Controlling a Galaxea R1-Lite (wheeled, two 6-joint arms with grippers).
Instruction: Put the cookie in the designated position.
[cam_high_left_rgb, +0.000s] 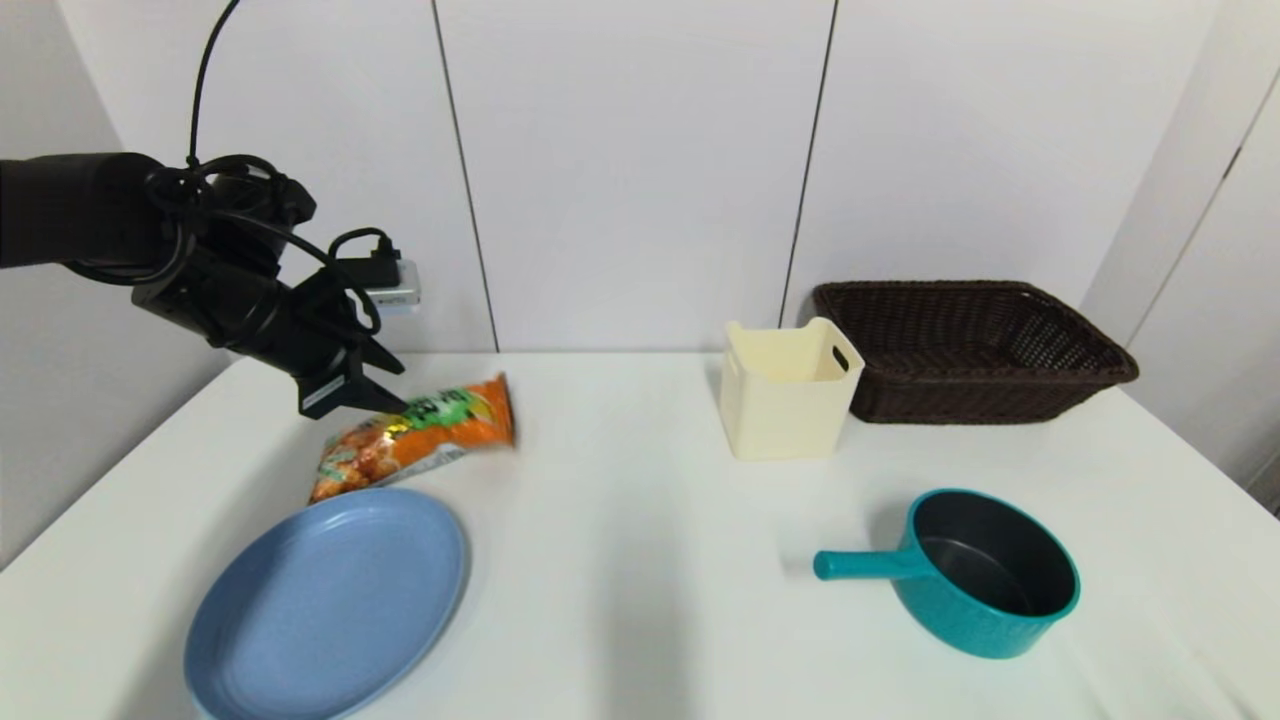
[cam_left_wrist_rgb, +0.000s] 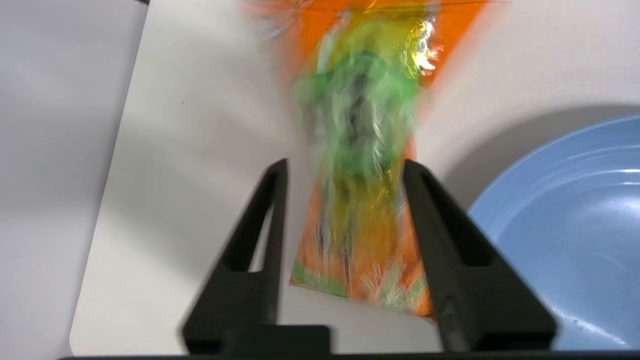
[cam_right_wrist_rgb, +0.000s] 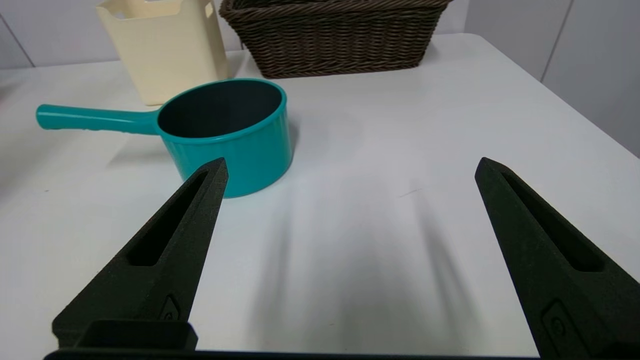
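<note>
The left gripper (cam_high_left_rgb: 385, 400) is the nearer by far — the cookie (cam_high_left_rgb: 420, 436) sits between its part-open fingers, which do not visibly press it, just behind the blue plate's (cam_high_left_rgb: 250, 640) far rim. The packet's long axis runs straight out from the gripper, toward the table's (cam_high_left_rgb: 640, 600) middle. The right gripper (cam_right_wrist_rgb: 350, 167) idles wide open near the teal pot (cam_right_wrist_rgb: 225, 132), well apart.

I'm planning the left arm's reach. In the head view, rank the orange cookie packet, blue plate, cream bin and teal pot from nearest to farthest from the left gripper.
From the left gripper:
1. Cookie, right at the jaws.
2. Blue plate, just in front, robot's left.
3. Cream bin, past table centre, towards the back.
4. Teal pot, front right.
</note>
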